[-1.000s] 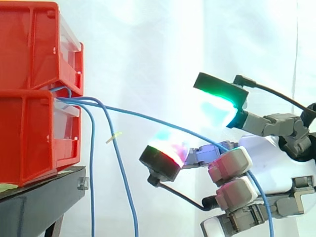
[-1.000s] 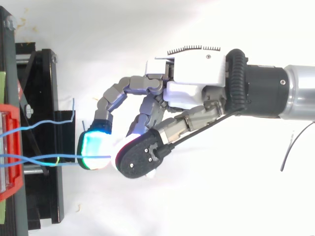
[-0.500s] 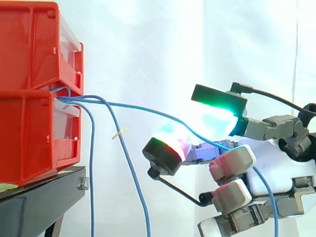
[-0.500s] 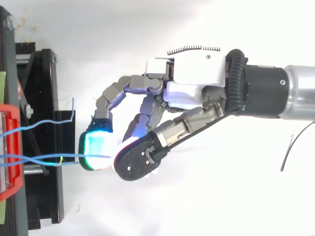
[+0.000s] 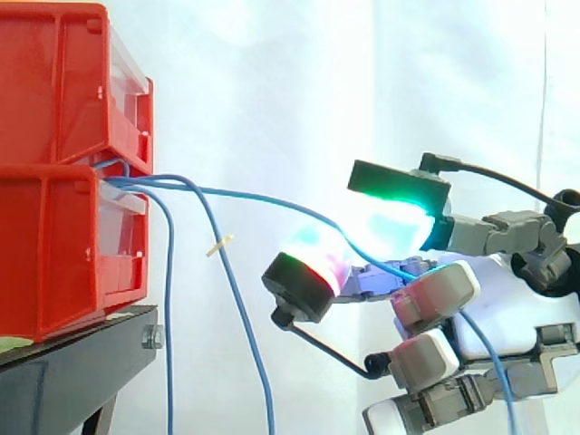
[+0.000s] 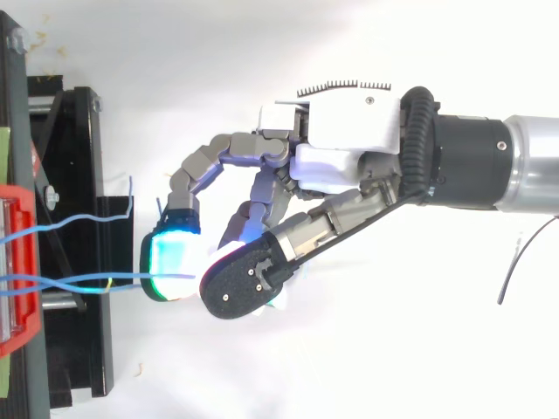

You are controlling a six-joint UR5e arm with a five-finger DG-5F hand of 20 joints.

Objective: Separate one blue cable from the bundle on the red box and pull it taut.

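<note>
Two red bins (image 5: 54, 181) are stacked on a black stand (image 5: 72, 353) at the left. A bundle of thin blue cables comes out between them. One blue cable (image 5: 272, 204) arcs right from the bundle into my hand (image 5: 507, 308). It passes between the green-glowing fingertip (image 5: 394, 204) above and the red-glowing thumb pad (image 5: 308, 272) below, then drops in front of the palm. The fingers are curled round it, and it still sags in a curve. From above, the cable (image 6: 87, 279) runs straight from the bin (image 6: 17, 262) into the pads of the hand (image 6: 341, 166).
Two other blue cables (image 5: 169, 317) hang down from the bundle, one (image 5: 240, 308) carrying a small yellow tag (image 5: 217, 245). A white curtain is behind.
The green-tipped finger has come down a little towards the thumb pad, narrowing the gap around the cable. The tagged hanging cable has swung slightly right.
</note>
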